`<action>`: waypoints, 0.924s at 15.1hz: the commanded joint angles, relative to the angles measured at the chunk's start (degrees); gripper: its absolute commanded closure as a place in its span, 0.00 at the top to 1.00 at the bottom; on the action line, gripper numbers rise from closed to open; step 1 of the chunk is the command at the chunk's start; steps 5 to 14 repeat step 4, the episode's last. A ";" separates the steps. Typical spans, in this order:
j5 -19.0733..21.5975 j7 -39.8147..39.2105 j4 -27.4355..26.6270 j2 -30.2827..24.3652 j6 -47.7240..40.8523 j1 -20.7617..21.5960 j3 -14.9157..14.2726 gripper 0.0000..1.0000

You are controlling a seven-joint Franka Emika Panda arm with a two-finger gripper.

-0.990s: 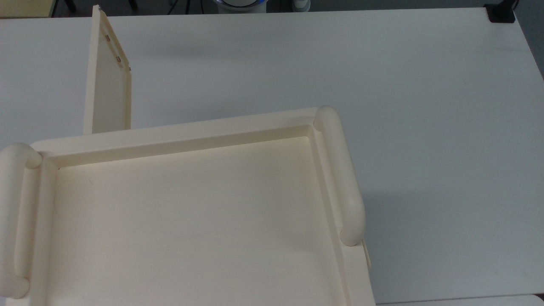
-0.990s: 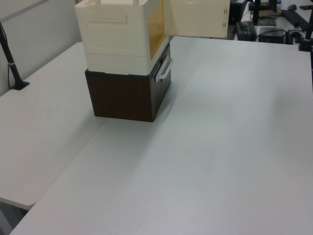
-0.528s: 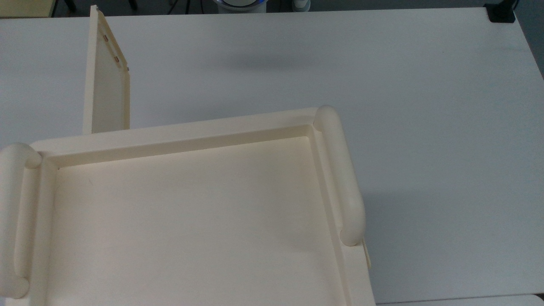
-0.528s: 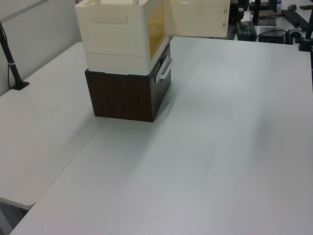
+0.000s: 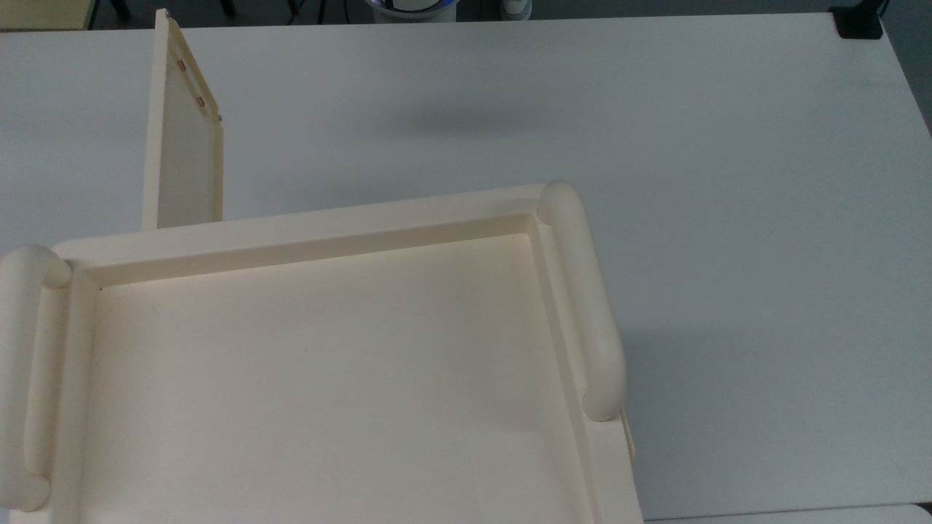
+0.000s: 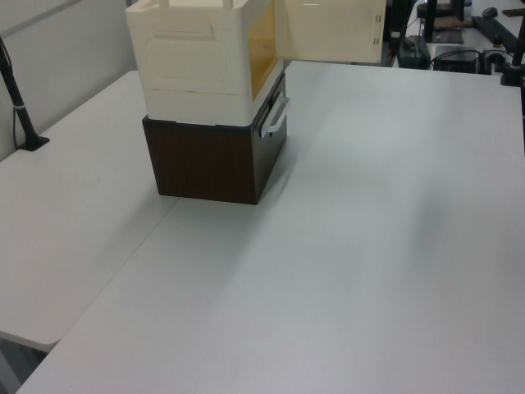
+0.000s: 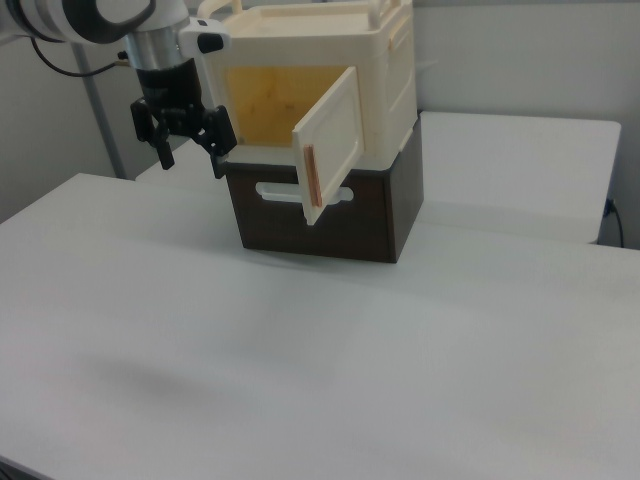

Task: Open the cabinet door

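Slid toward 3 o'clock in the top view since a second ago: faint grey shadow point(image 5: 466, 120) on the white surface point(image 5: 655, 218). Barely stirred meanwhile: thin flat cream cabinet door point(image 5: 186, 160), swung wide open.

Large cream plastic cabinet point(image 5: 291, 225) with recessed tray-like top and rounded side bars, stacked on dark brown wooden box point(image 7: 385, 215) with white handle point(image 6: 276, 115). Through the open front in the right view, amber-yellow inner wall on show.

White tabletops butted together in the left view, black stand point(image 6: 20, 107) at 9 o'clock, dark equipment at 1 o'clock behind the far edge. Plain pale wall behind the cabinet in the right view.

Door upright, long axis horizontal. In the top view, reaching from the cabinet's front corner toward 12 o'clock, copper-coloured bits along the far free edge. In the right view, hinged at the opening's 3 o'clock side, free edge turned toward the camera.

Black two-finger gripper point(image 7: 188, 148) hanging at 9 o'clock of the cabinet in the right view, jaws apart, gripping nothing, clear of the door.
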 commanded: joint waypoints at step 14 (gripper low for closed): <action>0.27 1.18 -1.17 -0.50 1.72 1.18 -0.70 1.00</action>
